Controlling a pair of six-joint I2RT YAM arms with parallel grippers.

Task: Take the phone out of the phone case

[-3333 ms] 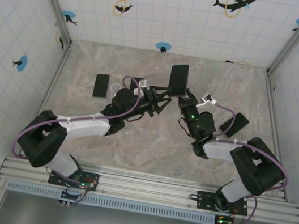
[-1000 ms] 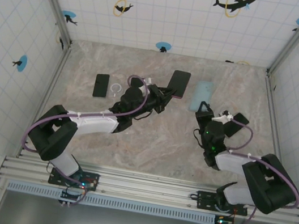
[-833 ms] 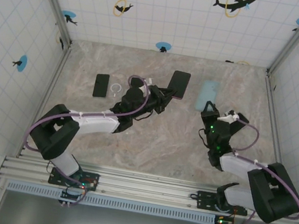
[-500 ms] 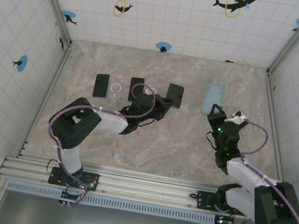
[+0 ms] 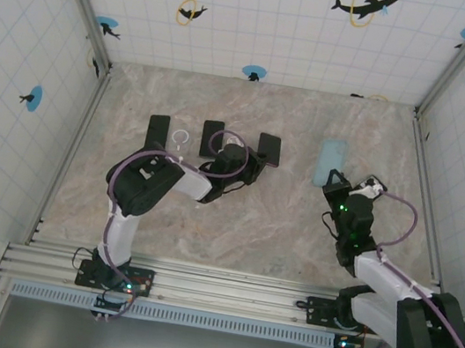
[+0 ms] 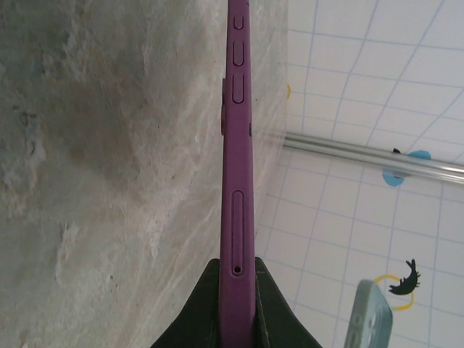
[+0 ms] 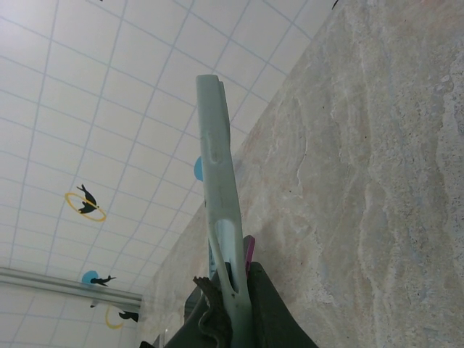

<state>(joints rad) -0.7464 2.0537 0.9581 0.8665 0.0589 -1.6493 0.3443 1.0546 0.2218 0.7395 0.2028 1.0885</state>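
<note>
The phone (image 5: 269,149), dark-faced with a purple edge (image 6: 237,145), is bare and sits low over the table's back middle, with my left gripper (image 5: 253,160) shut on its near end. In the left wrist view the black fingers (image 6: 272,304) clamp both its faces. The pale blue phone case (image 5: 330,161) is apart from the phone, to its right, held at its near end by my shut right gripper (image 5: 336,181). The right wrist view shows the case (image 7: 216,181) edge-on between the fingers (image 7: 272,312), a sliver of the purple phone (image 7: 249,250) behind it.
Two other black phones (image 5: 158,132) (image 5: 212,133) and a small white ring (image 5: 181,137) lie on the marble tabletop (image 5: 251,222) left of my left gripper. Tiled walls close in the back and both sides.
The phone and case, held together over three seconds ago, have separated. In the last second the left arm brought the phone down and nearer; the right arm carried the case to the right.
</note>
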